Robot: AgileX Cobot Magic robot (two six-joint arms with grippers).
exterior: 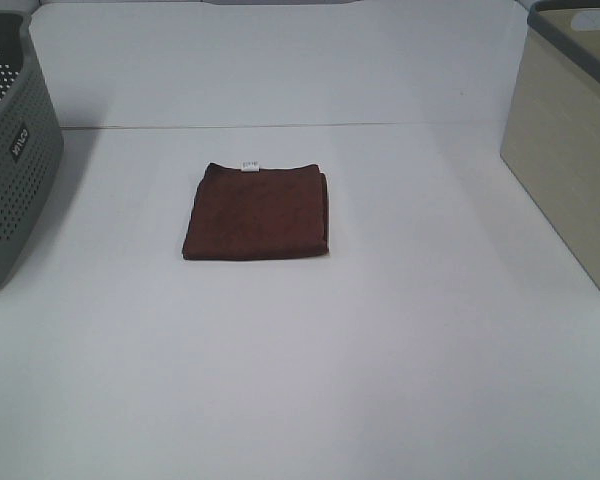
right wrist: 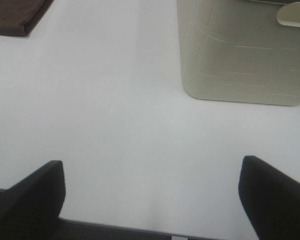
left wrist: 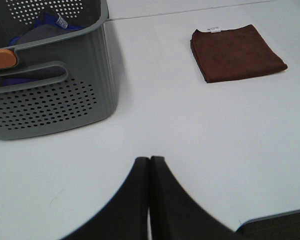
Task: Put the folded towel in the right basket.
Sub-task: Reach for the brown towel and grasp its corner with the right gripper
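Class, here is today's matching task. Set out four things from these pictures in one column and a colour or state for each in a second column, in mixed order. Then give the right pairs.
Column 1
1. folded towel
2. left basket
3. right basket
4. left hand

Column 2
A. grey, with rows of small holes
B. shut, fingers together
C. dark brown
D. beige, plain walls

Pairs: 1-C, 2-A, 3-D, 4-B
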